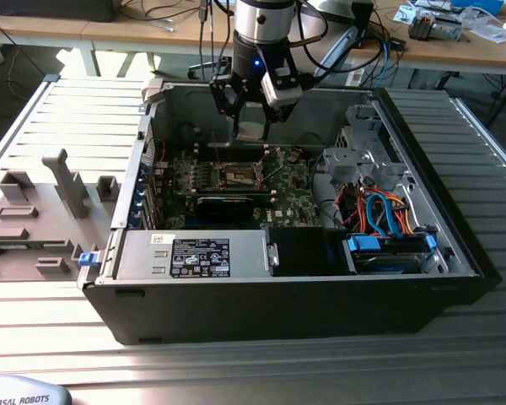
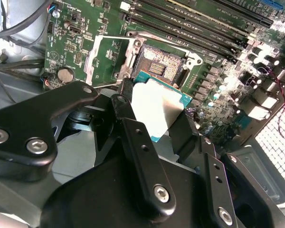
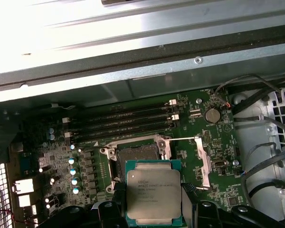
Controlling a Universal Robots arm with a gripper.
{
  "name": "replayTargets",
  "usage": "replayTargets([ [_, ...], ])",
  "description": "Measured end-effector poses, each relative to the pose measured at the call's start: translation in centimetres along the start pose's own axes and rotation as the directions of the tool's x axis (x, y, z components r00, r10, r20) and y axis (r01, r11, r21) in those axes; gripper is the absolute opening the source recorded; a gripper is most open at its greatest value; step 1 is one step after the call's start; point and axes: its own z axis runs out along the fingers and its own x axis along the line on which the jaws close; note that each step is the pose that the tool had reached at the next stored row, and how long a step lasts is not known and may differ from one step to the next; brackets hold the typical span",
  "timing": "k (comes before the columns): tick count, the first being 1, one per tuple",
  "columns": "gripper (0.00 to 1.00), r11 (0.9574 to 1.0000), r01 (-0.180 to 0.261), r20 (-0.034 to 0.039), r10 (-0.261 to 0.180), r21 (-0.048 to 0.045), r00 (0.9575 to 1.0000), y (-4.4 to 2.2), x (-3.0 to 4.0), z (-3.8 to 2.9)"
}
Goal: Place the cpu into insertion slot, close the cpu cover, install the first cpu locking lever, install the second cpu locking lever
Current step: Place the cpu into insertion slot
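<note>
My gripper [image 1: 251, 128] hangs inside the open computer case, shut on the cpu [image 3: 153, 197], a square chip with a dull silver top and green edge. The cpu is gripped by two opposite edges between black fingers [image 3: 118, 191]. It hovers above the green board, just beside the insertion slot [image 3: 136, 159], whose dark centre is bare in both wrist views. The insertion slot [image 2: 157, 69] lies just beyond the cpu [image 2: 156, 110]. The cpu cover [image 3: 203, 164], a thin silvery frame, is swung open to one side of the slot. A thin wire lever [image 3: 180, 139] stands raised beside it.
Long black memory slots [image 3: 123, 121] run beside the socket. A black card [image 1: 228, 202] lies in front of it. The silver power supply [image 1: 194, 253] is at the case front. Coloured cables [image 1: 388, 211] and a drive cage [image 1: 367, 152] are at the exterior view's right. Grey fixtures [image 1: 34, 224] sit outside.
</note>
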Motion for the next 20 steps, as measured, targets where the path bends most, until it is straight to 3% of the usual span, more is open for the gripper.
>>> replayTargets([
  [20, 0.54, 0.9997, -0.026, 0.0014, 0.026, -0.0004, 0.9997, 0.00, 0.00, 0.00],
])
